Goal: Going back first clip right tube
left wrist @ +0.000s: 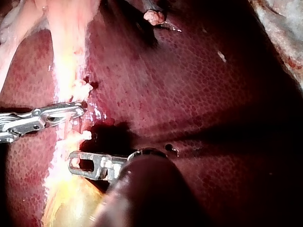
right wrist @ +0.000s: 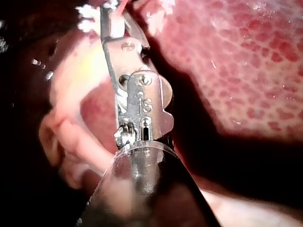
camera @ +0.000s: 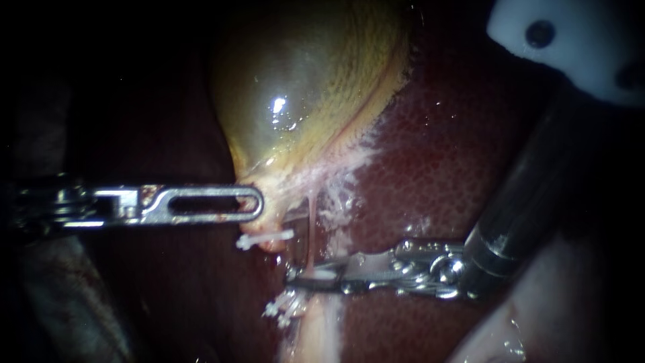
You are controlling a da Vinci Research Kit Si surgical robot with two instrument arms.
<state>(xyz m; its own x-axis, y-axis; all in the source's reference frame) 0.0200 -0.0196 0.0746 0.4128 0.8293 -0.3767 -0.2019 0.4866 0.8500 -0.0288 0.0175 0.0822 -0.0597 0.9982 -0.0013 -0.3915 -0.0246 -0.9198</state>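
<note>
Mostly wet mottled liver (camera: 437, 154) beside gallbladder (camera: 302, 87), white clip (camera: 265, 238).

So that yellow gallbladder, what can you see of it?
The gallbladder is a smooth, glossy yellow-green sac, swollen and wet-looking, with a bright highlight. It lies against the dark red liver, joined along its edge by whitish fibrous strands. It narrows downward to a pale neck, where the tip of the left instrument touches it. A white clip sits just below.
</note>
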